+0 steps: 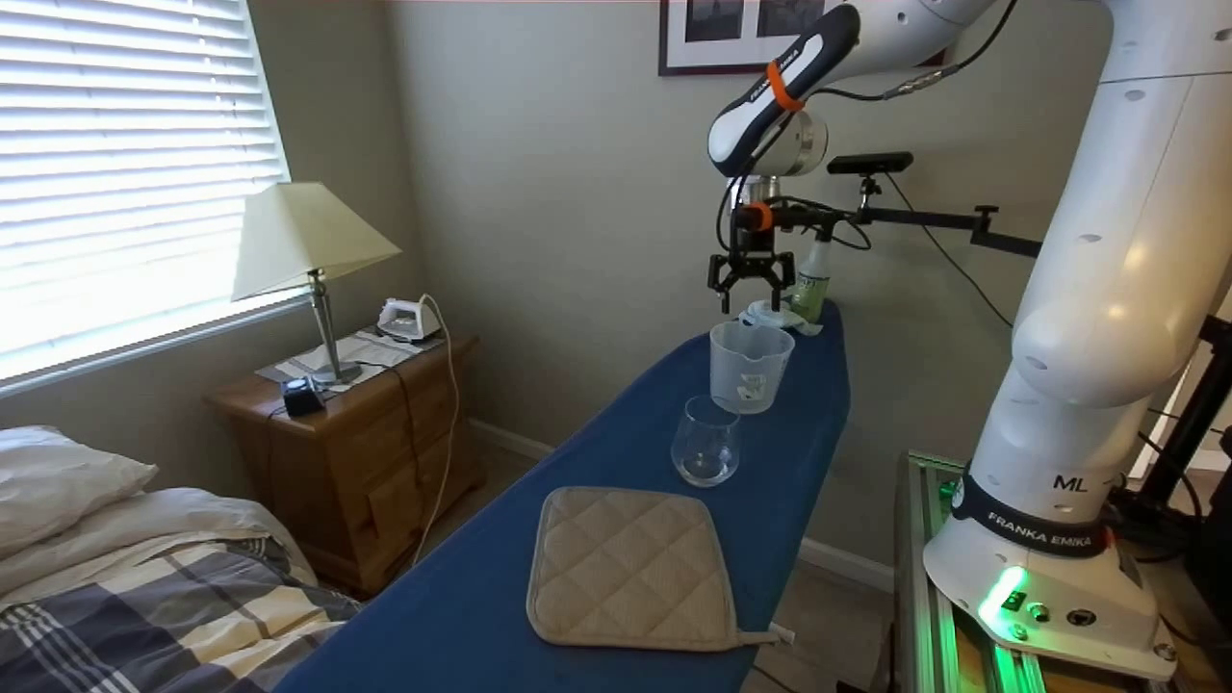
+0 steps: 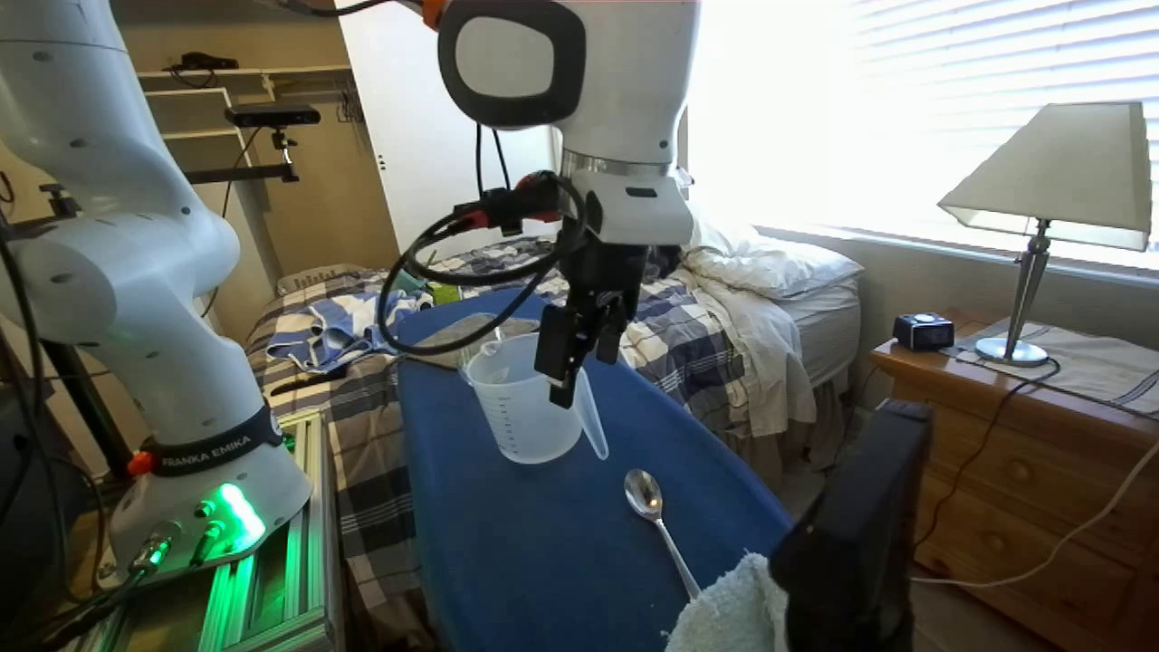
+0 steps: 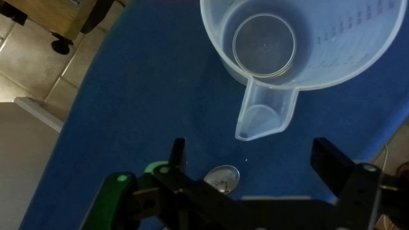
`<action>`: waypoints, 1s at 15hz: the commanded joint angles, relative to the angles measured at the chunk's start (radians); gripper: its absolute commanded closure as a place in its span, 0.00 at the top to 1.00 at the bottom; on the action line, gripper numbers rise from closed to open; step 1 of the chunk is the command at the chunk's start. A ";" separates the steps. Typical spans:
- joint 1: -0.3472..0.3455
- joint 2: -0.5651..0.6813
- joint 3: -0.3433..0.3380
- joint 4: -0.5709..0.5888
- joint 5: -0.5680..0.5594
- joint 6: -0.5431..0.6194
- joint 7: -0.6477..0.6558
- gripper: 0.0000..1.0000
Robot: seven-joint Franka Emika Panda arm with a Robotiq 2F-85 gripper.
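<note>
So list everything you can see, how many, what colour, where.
Ironing board: one, blue, centre.
Measuring jug: one, translucent, on the board.
Glass: one, clear, near the jug.
Pot holder: one, beige, on the board.
Spoon: one, silver, on the board.
Spray bottle: one, green and white, board's narrow end.
Cloth: one, white, by the bottle.
Nightstand: one, brown, in the corner.
Lamp: one, cream, on the nightstand.
Iron: one, white, on the nightstand.
Small device: one, black, beside the lamp.
Bed: one, blue plaid, near the nightstand.
Window blinds: one set, white, behind the lamp.
Picture: one, dark-framed, on the wall.
Robot arm: one, white, beside the board.
Gripper: one, black, open, above the board.
</note>
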 commanded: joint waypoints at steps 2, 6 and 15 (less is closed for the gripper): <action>-0.010 0.080 -0.005 0.075 0.059 -0.085 0.045 1.00; -0.013 0.126 -0.009 0.096 0.078 -0.121 0.067 1.00; -0.018 0.175 -0.009 0.125 0.181 -0.112 0.060 1.00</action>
